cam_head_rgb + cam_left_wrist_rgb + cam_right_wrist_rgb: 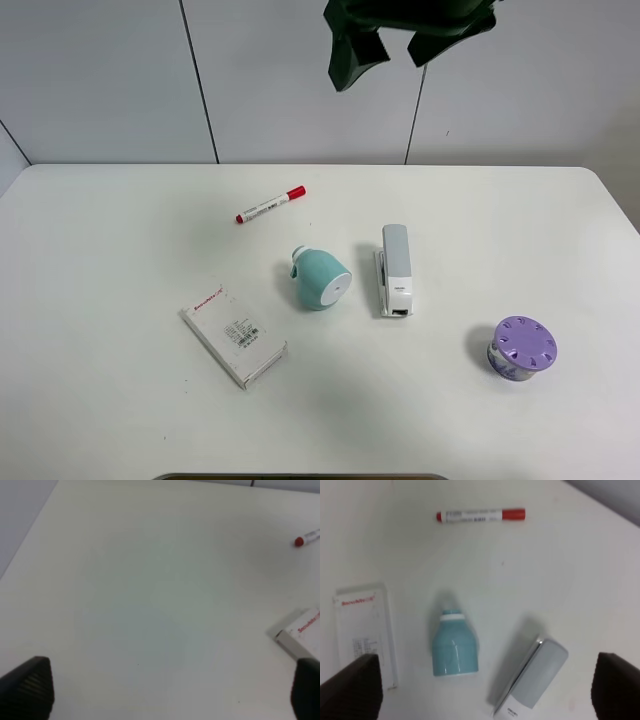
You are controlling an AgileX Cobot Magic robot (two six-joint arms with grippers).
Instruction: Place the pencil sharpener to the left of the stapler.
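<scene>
White tabletop (120, 260) filled the scene under a pale panelled wall, with five loose items scattered on it. Near the middle lay the pencil sharpener (321, 278) — a small mint-teal rounded plastic body with a flat white circular face — resting on its side, just beside and to the left of the stapler (395, 270), a slim white-and-light-grey desk tool lying lengthwise. The two were close but apart, a strip of bare table between them.

Judged from that layout, the placement looked done: the sharpener already sat on the stapler's left, and nothing was gripping it. What seemed left, at most, was for the arms to clear away.

The right gripper (485, 692) hung above the pair with its dark fingers (352, 687) spread wide at the two edges of its wrist view, holding nothing; sharpener and stapler showed between them on the table below. The left gripper (165, 692) was likewise spread and empty, over bare table near the box's corner. In the high view only a dark piece of arm hardware (405, 35) showed at the top.

Counted: one pencil sharpener, one stapler, one red-capped white marker (270, 204) farther back, one flat white rectangular box with red print (233, 335) to the left, and one round purple-lidded container (522, 347) well off to the right — two grippers, both unloaded.
</scene>
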